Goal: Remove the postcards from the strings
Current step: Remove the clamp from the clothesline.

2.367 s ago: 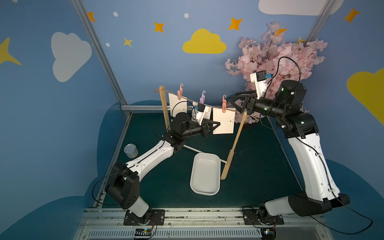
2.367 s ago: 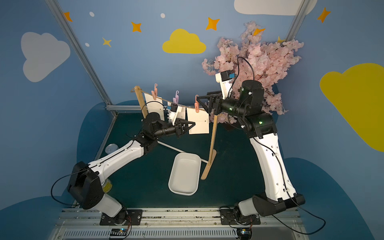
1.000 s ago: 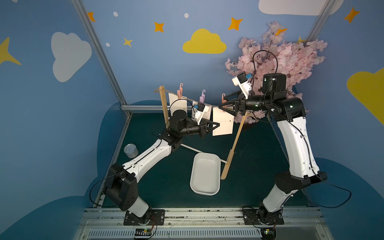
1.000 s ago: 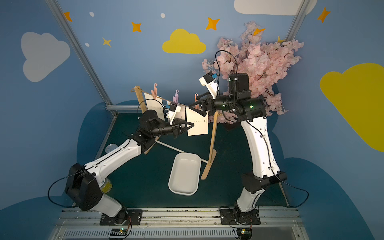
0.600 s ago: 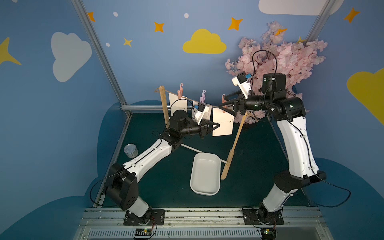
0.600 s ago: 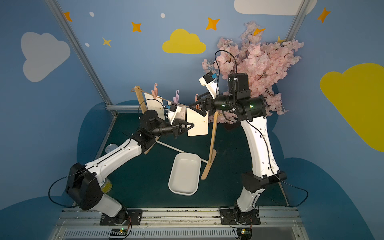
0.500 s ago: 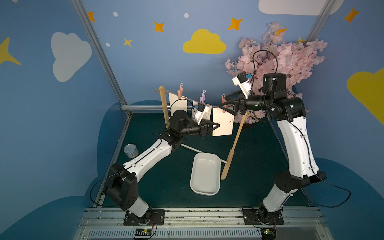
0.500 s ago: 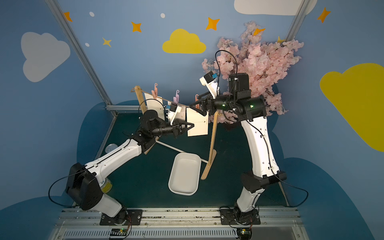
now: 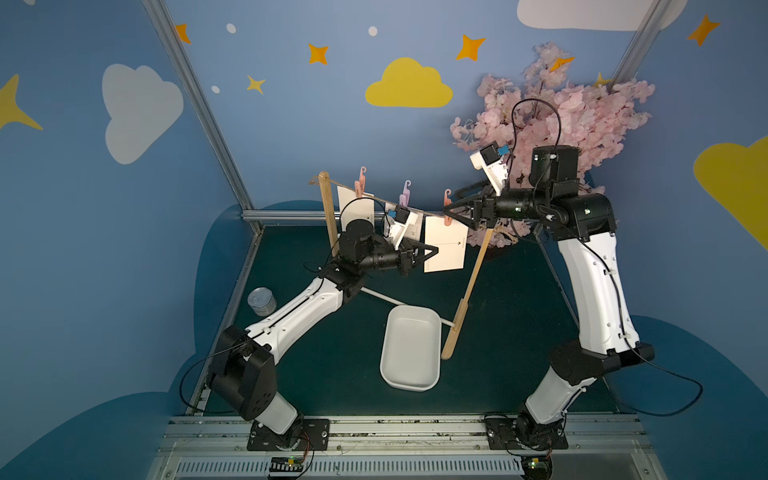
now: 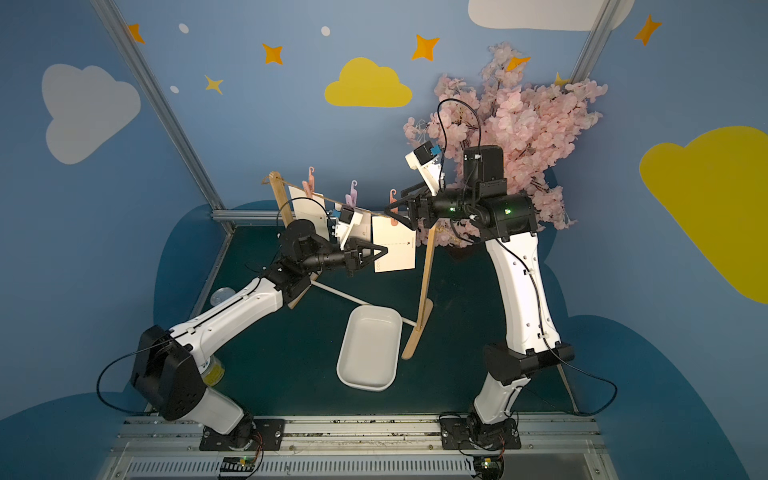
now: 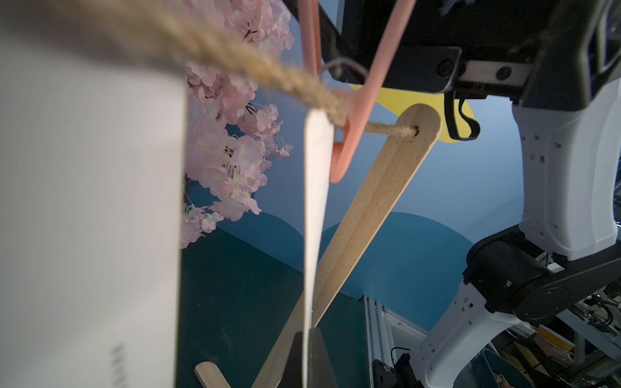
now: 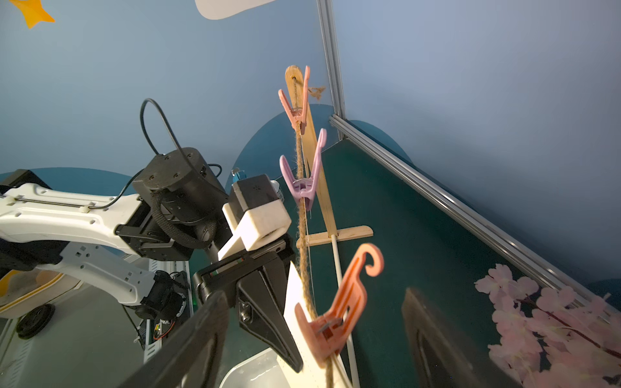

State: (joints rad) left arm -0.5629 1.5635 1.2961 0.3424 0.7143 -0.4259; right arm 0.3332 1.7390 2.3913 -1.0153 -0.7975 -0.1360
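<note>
Over on the left, the left arm (image 9: pixel 299 311) stretches low and nearly level beneath the jute twine (image 11: pixel 268 72). Its left gripper (image 9: pixel 432 252) stays clamped tight on the left edge of the rightmost postcard (image 9: pixel 448 245), which hangs from the twine beside the right-hand post (image 9: pixel 473 270). Now the change: the right arm (image 9: pixel 594 282) has reared up taller, forearm level. The right gripper (image 9: pixel 452 204) straddles the salmon clothespin (image 9: pixel 447 207) with jaws spread wide and nothing gripped yet, so this card looks one pinch from coming free.

Postcards (image 9: pixel 446 249) on string (image 9: pixel 430 214); tray (image 9: pixel 410 353) before them
</note>
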